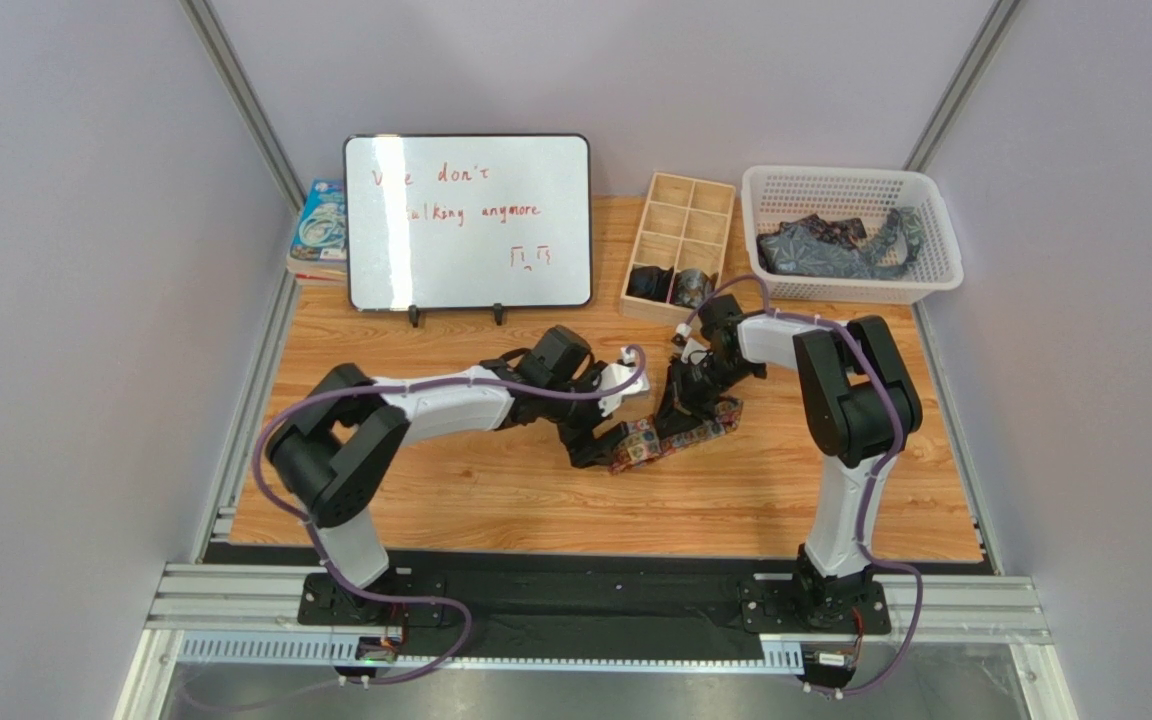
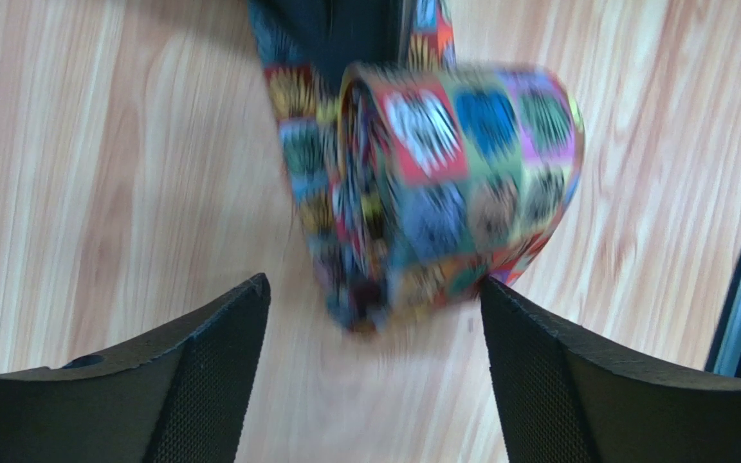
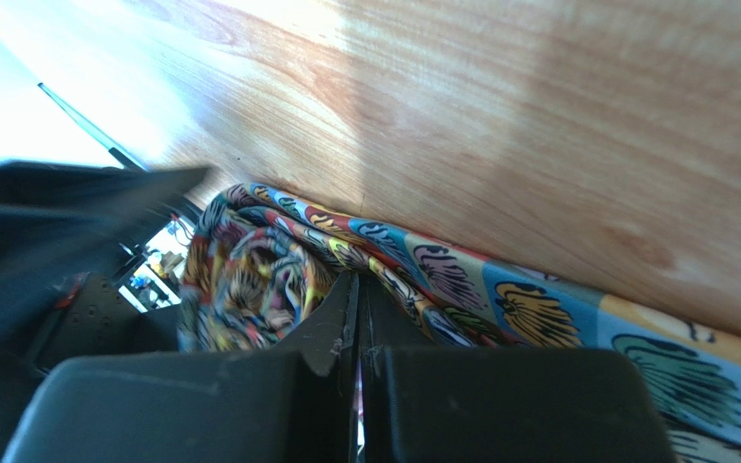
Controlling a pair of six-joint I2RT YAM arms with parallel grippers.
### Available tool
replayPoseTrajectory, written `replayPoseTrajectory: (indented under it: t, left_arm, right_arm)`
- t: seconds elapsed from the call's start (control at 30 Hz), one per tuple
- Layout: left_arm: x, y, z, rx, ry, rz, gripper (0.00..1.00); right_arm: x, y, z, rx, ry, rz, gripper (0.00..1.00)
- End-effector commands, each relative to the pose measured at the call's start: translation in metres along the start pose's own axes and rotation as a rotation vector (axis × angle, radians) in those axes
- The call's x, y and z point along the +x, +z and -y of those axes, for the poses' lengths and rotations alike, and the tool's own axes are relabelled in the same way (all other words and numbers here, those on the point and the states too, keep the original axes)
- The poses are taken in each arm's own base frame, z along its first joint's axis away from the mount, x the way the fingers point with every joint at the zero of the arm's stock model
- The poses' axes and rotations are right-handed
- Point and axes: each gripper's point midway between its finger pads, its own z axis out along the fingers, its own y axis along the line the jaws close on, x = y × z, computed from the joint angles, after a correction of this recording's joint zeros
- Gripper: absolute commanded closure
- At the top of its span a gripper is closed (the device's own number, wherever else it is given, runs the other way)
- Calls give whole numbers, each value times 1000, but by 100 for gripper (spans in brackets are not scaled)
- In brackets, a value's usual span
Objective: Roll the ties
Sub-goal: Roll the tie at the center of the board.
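The multicoloured tie [image 1: 683, 435] lies on the wooden table [image 1: 432, 480] at the centre, partly rolled at its left end. In the left wrist view the roll [image 2: 442, 154] stands on edge, blurred, just ahead of my open left gripper [image 2: 374, 285]; the right fingertip [image 2: 500, 299] touches it. My left gripper [image 1: 605, 440] sits at the tie's left end. My right gripper [image 1: 680, 402] is shut on the tie [image 3: 539, 313], its jaws pressed together at the fabric [image 3: 356, 285] beside the roll [image 3: 249, 280]. Dark ties [image 1: 835, 243] lie in a white basket [image 1: 853, 188].
A wooden divider box [image 1: 683, 225] at the back holds two rolled dark ties [image 1: 668, 284]. A whiteboard [image 1: 468, 222] stands at the back left with a book [image 1: 319, 225] to its left. Metal frame rails run along both table sides.
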Motion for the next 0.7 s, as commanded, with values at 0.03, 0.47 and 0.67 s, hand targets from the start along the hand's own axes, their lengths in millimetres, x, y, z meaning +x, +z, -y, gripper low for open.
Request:
replayPoseTrajectory:
  t: [0.03,0.47,0.67]
  left_arm:
    - [-36,-56,12,-33,137,197,11]
    - [-63,-11,10,-75,199,160,1]
    - [-54,16,0,-118,189,88,9]
  right_arm:
    - [-14,13,50,224,-32,45,100]
    - [-19,14,51,239,-24,43,100]
    - [-18,15,52,241,-16,39,100]
